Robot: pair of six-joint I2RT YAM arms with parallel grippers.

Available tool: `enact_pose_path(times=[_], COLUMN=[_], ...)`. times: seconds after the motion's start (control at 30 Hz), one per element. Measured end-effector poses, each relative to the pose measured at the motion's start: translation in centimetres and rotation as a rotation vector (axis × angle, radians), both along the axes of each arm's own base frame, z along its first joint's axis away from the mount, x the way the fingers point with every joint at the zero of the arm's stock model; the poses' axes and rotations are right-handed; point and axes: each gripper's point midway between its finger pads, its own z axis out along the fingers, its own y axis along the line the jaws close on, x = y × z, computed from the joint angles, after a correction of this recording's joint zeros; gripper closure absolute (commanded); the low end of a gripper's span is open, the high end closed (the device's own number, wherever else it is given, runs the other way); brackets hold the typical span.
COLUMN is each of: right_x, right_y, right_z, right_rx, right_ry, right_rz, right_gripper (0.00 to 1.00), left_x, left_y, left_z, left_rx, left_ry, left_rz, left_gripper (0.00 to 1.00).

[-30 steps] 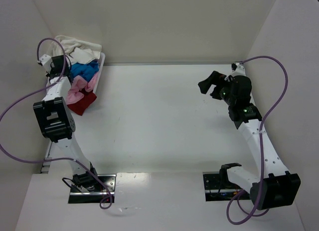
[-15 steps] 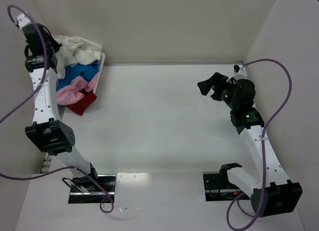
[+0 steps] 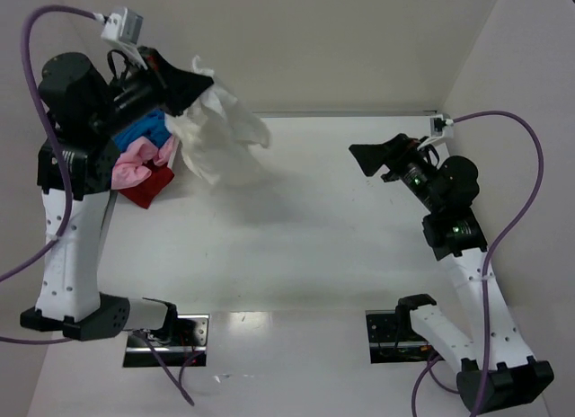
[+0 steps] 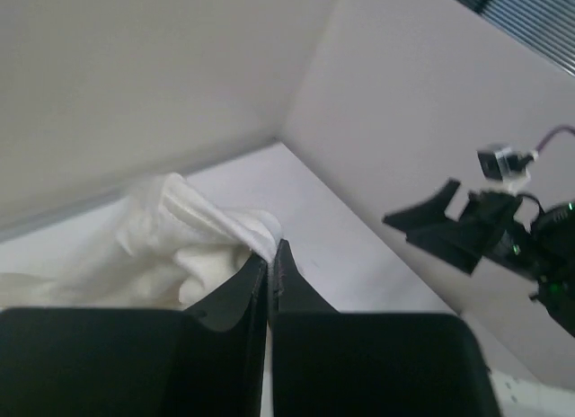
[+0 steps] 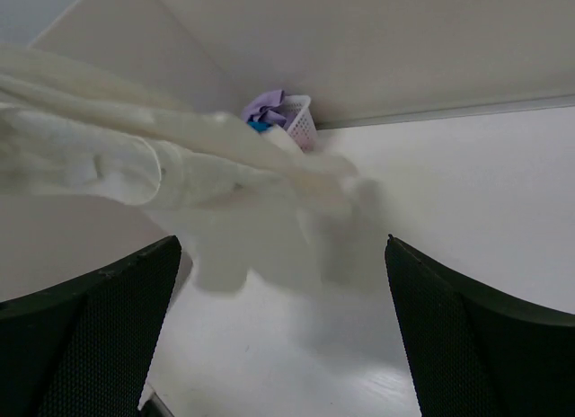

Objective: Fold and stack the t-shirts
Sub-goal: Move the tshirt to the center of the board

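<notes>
My left gripper (image 3: pixel 196 78) is shut on the cream-white t-shirt (image 3: pixel 218 134) and holds it in the air at the back left, the cloth hanging down over the table. In the left wrist view the closed fingertips (image 4: pixel 272 251) pinch a fold of the shirt (image 4: pixel 180 233). The bright blue (image 3: pixel 144 128), pale pink (image 3: pixel 139 161) and red (image 3: pixel 144 188) shirts lie heaped in the basket at the far left. My right gripper (image 3: pixel 377 161) is open and empty above the table's right side. In the right wrist view the cream-white shirt (image 5: pixel 180 183) hangs ahead, blurred.
The white plastic basket (image 5: pixel 301 122) stands in the back left corner with a lilac shirt (image 5: pixel 265 104) on top. White walls close in the table (image 3: pixel 296 237) at the back, left and right. The arm bases are bolted at the near edge.
My left arm has swung up and rightward out of the basket, lifting the cream-white shirt off the heap into the air. My right gripper has shifted slightly.
</notes>
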Motion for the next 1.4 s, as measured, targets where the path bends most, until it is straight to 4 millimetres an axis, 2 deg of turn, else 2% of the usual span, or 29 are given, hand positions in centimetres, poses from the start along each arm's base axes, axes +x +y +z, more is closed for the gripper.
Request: enact_pose_path(times=[0.07, 0.2, 0.27, 0.33, 0.47, 0.53, 0.67, 0.73, 0.8, 0.9, 0.97, 1.07, 1.17, 1.27, 1.33, 1.4], right_x=[-1.2, -3.7, -4.7, -5.2, -5.2, -5.2, -4.8, -4.4, -3.9, -2.9, -2.3, -1.5, -1.2, -1.2, -1.2, -0.9], right_y=[0.0, -0.5, -0.5, -0.5, -0.6, -0.7, -0.9, -1.0, -1.1, -1.2, -1.3, -1.3, -1.5, -1.7, -1.7, -1.6], right_z=[0.7, 2.0, 2.4, 2.5, 1.5, 0.8, -0.2, -0.5, -0.9, -1.8, -2.3, -3.2, -3.6, -3.7, -3.6, -3.7], right_rx=[-0.002, 0.000, 0.001, 0.000, -0.019, -0.031, -0.059, -0.071, -0.083, -0.097, -0.104, -0.113, -0.115, -0.115, -0.113, -0.114], right_ry=[-0.021, -0.068, -0.084, -0.086, -0.053, -0.033, -0.008, -0.001, 0.008, 0.035, 0.054, 0.084, 0.095, 0.091, 0.085, 0.086], right_rz=[0.006, 0.001, 0.004, 0.007, 0.006, 0.002, -0.015, -0.022, -0.032, -0.046, -0.053, -0.064, -0.079, -0.088, -0.088, -0.088], right_gripper=[0.00, 0.00, 0.00, 0.00, 0.00, 0.00, 0.00, 0.00, 0.00, 0.00, 0.00, 0.00, 0.00, 0.00, 0.00, 0.00], left_x=[-2.2, -5.2, -6.1, -5.8, -2.8, -0.5, 4.9, 6.9, 8.3, 9.4, 9.8, 9.7, 8.2, 5.8, 4.5, 4.4], left_y=[-0.7, -0.3, -0.1, 0.1, 0.9, 1.4, 2.7, 3.3, 3.7, 3.5, 1.9, -2.5, -7.9, -12.7, -14.3, -14.2], left_z=[-2.0, -6.2, -7.6, -8.7, -11.2, -12.6, -17.0, -18.6, -19.1, -18.0, -16.8, -16.0, -17.3, -18.5, -18.6, -18.2], left_rx=[0.012, 0.032, 0.039, 0.056, 0.112, 0.147, 0.252, 0.293, 0.320, 0.326, 0.317, 0.331, 0.386, 0.425, 0.426, 0.414], left_ry=[0.044, 0.123, 0.148, 0.158, 0.198, 0.223, 0.298, 0.315, 0.300, 0.223, 0.159, 0.089, 0.067, 0.059, 0.058, 0.062], left_rz=[-0.059, -0.068, -0.068, -0.053, 0.020, 0.072, 0.172, 0.216, 0.248, 0.270, 0.246, 0.168, 0.083, -0.003, -0.039, -0.032], left_gripper=[0.97, 0.97, 0.97, 0.97, 0.99, 0.99, 0.99, 1.00, 1.00, 1.00, 1.00, 1.00, 0.95, 0.97, 1.00, 1.00])
